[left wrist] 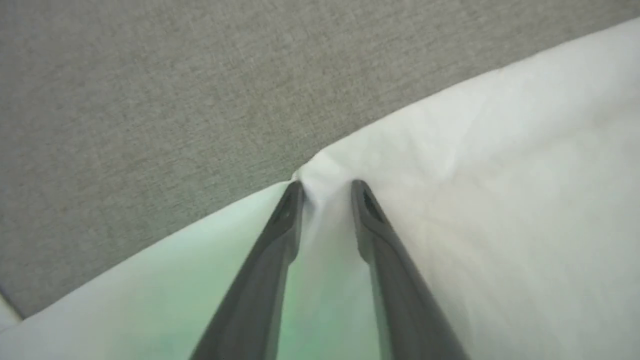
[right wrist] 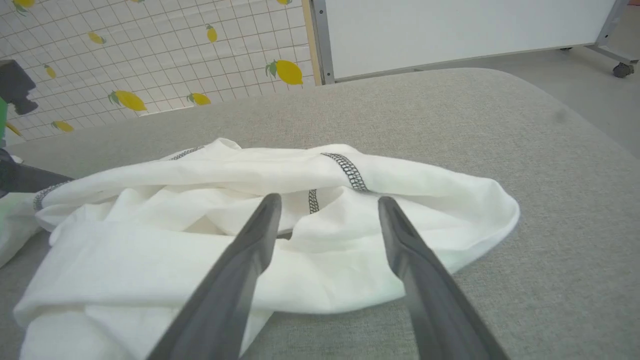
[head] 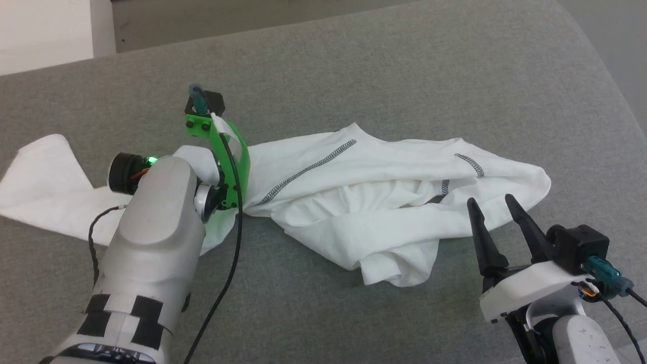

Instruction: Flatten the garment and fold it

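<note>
Head view, left to right: a sleeve [head: 40, 177] of the shirt [head: 364, 202] is spread flat at the left edge of the frame. Left of centre, the left gripper [left wrist: 325, 187] is set on the fabric, its fingers drawn narrow, with a pucker of cloth pinched between the tips. The crumpled body is heaped at centre on the grey cushion [head: 404, 76]. At lower right, the right gripper [head: 491, 199] is held wide and empty near the shirt's right end.
</note>
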Motion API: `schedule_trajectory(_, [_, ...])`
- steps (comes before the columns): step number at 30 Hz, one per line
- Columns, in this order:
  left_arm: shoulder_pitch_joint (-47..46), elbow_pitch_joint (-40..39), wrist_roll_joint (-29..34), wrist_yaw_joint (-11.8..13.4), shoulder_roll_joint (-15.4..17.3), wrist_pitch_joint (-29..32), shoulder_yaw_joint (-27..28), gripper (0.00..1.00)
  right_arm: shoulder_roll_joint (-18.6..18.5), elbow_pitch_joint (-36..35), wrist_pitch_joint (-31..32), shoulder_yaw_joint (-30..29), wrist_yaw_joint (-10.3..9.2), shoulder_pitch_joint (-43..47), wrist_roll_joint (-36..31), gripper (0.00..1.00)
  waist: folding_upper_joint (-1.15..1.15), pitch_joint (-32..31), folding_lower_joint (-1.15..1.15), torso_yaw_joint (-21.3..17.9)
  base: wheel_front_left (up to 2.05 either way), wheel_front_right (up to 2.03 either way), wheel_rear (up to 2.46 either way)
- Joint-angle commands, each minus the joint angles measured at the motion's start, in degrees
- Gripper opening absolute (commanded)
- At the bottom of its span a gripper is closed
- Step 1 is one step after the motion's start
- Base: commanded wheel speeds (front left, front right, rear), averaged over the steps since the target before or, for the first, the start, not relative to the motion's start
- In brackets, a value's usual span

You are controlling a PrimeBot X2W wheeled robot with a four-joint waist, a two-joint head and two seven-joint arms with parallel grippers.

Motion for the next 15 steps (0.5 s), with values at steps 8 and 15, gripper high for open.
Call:
schedule_trajectory(8, [9.21, -6.61, -2.51, 4.94, 0.96, -20.22, 4.22, 0.00, 0.06, 0.71, -0.40, -1.13, -0.08, -1.02, 0.05, 1.00, 0.00, -2.76, 0.00, 2.91, 0.00, 0.00, 0.00])
schedule_trajectory(15, [23.09, -18.73, -5.92, 11.31, 3.75, -34.61, 12.57, 0.00, 0.06, -0.84, 1.45, -2.68, -0.08, 0.76, -1.02, 1.00, 0.00, -7.41, 0.00, 6.52, 0.00, 0.00, 0.00])
